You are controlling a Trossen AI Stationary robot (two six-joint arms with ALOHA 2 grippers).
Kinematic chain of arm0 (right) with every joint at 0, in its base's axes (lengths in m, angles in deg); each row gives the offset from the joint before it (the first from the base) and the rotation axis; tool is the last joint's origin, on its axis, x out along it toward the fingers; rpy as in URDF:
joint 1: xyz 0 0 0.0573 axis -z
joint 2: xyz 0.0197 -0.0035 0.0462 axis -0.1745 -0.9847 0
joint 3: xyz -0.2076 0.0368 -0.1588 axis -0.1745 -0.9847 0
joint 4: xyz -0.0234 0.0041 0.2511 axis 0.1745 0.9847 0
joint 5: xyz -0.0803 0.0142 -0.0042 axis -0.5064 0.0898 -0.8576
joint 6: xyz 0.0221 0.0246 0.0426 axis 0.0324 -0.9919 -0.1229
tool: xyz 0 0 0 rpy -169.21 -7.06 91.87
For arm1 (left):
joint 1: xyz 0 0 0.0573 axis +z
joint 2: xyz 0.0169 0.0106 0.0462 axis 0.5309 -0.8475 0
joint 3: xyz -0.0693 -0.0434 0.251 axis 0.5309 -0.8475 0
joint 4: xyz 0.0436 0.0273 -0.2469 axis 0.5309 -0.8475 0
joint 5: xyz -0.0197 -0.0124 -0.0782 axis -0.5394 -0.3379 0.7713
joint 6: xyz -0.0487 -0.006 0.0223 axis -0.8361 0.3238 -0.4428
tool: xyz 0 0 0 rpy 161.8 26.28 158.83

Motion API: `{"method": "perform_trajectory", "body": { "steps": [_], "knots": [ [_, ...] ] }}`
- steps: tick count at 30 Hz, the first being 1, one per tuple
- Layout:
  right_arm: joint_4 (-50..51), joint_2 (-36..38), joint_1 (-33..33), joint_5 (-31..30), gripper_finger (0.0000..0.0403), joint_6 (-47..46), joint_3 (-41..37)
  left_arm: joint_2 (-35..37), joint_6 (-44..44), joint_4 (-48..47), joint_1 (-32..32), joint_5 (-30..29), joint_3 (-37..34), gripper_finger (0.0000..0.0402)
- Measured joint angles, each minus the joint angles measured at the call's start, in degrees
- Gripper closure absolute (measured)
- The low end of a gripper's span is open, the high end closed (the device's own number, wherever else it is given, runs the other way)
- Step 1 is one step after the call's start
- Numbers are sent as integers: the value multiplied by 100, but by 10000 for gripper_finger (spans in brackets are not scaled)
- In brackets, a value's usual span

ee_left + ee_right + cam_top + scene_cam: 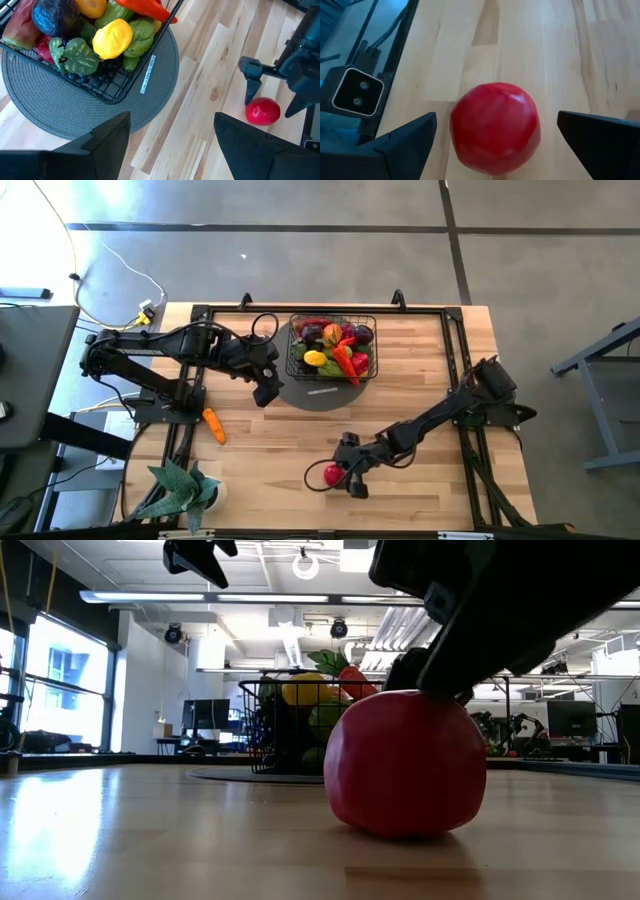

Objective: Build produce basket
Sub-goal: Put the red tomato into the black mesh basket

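A red round fruit (495, 127) rests on the wooden table near its front edge (333, 474). My right gripper (496, 120) is open and slants down at it, one finger on each side with a gap showing to both. The black wire basket (293, 345) stands on a round grey mat (320, 393) at the far middle, heaped with produce: a yellow pepper (112, 39), green, red, orange and purple pieces. My left gripper (265, 392) hangs open above the table, just left of the mat, with nothing between its fingers (172, 117).
An orange carrot (214, 425) lies on the table at the left, near my left arm's base. A leafy green potted plant (180, 490) stands at the front left corner. Bare wood lies between the mat and the red fruit.
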Motion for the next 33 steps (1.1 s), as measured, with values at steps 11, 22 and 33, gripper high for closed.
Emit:
{"method": "perform_trajectory", "body": {
  "steps": [11,22,33],
  "knots": [
    [-326,-326,-11,16,6,-360,-2,-2,15,-26,0,2,0,124],
    [-341,-421,4,-152,47,-503,-7,-2,17,-69,0,-99,0,124],
    [-333,-350,64,4,148,-630,-7,-2,38,-125,0,-299,0,124]
  ]
}}
